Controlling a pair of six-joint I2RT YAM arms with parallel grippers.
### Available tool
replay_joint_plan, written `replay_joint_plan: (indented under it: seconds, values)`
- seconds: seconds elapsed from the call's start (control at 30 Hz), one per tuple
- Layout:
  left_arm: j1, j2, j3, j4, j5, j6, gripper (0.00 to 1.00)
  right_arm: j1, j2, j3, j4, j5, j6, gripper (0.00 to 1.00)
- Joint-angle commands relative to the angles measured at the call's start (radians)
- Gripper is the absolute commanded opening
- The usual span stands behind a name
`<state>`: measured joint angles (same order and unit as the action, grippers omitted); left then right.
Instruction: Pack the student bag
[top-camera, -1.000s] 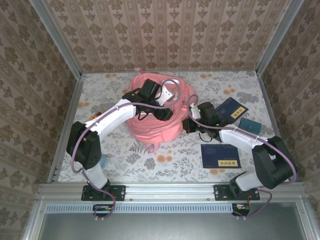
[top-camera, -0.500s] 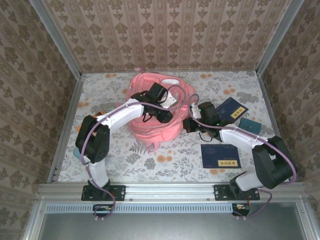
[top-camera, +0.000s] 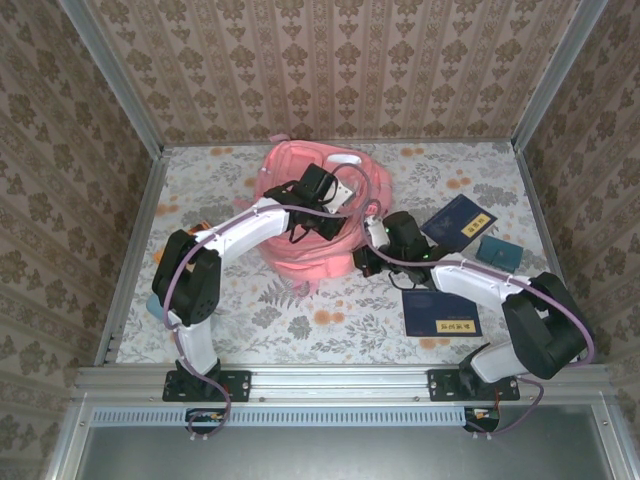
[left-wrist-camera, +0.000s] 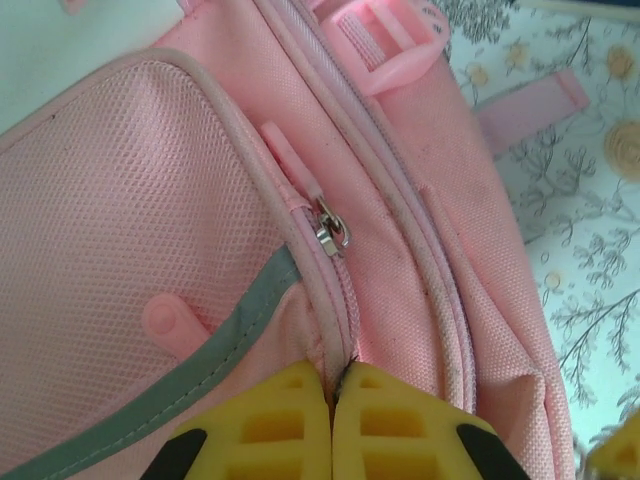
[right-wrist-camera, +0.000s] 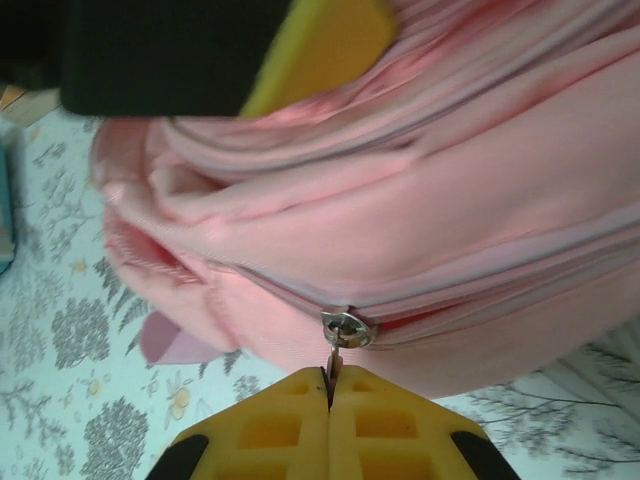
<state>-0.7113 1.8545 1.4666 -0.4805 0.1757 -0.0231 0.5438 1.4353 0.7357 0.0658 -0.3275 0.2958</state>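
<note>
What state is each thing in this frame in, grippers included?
left gripper: shut on fabric of the student bag, beside a zip.
right gripper: shut on a zip pull.
student bag: lying on the table, held by both grippers.
near booklet: closed, flat.
far booklet: closed, flat.

On the floral table I see a near dark-blue booklet and a far dark-blue booklet, tilted. Just beside it lies a small teal item, possibly a wallet.
</note>
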Motion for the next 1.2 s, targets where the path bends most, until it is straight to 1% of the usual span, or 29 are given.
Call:
replay_joint_plan:
  seconds: [0.0, 0.13, 0.2, 0.27, 0.33, 0.4, 0.47, 0.57, 0.67, 0.77, 0.87, 1.0, 1.17]
  values:
    - [0.016, -0.015, -0.011, 0.154, -0.003, -0.089, 0.0, 0.034, -0.029, -0.035, 0.122, -0.124, 0.043, 0.0]
    - [0.025, -0.033, -0.015, 0.188, 0.034, -0.116, 0.0, 0.063, -0.023, -0.039, 0.161, -0.174, 0.066, 0.0]
    - [0.024, -0.04, -0.021, 0.202, 0.05, -0.115, 0.0, 0.06, -0.023, -0.043, 0.16, -0.163, 0.093, 0.0]
    - [0.027, -0.053, -0.035, 0.211, 0.055, -0.11, 0.0, 0.041, -0.038, -0.052, 0.143, -0.113, 0.146, 0.11]
    - [0.032, -0.067, -0.054, 0.216, 0.062, -0.104, 0.0, -0.008, -0.104, -0.068, 0.13, -0.072, 0.231, 0.31]
    - [0.039, -0.083, -0.074, 0.217, 0.077, -0.105, 0.0, -0.059, -0.159, -0.076, 0.093, -0.043, 0.306, 0.46]
    - [0.043, -0.1, -0.095, 0.225, 0.097, -0.098, 0.0, -0.104, -0.208, -0.065, 0.03, -0.027, 0.382, 0.57]
    - [0.042, -0.127, -0.124, 0.243, 0.125, -0.091, 0.0, -0.144, -0.245, -0.006, -0.119, 0.005, 0.5, 0.61]
    - [0.042, -0.141, -0.136, 0.256, 0.13, -0.096, 0.0, -0.169, -0.216, 0.05, -0.216, 0.009, 0.628, 0.61]
    - [0.044, -0.146, -0.134, 0.259, 0.123, -0.101, 0.0, -0.174, -0.145, 0.089, -0.234, -0.035, 0.733, 0.6]
    - [0.044, -0.152, -0.137, 0.261, 0.123, -0.108, 0.0, -0.172, -0.057, 0.113, -0.167, -0.112, 0.81, 0.57]
    - [0.044, -0.162, -0.143, 0.26, 0.117, -0.115, 0.0, -0.167, 0.054, 0.121, -0.013, -0.205, 0.883, 0.52]
    - [0.046, -0.173, -0.146, 0.247, 0.114, -0.132, 0.0, -0.153, 0.122, 0.152, 0.052, -0.237, 0.895, 0.43]
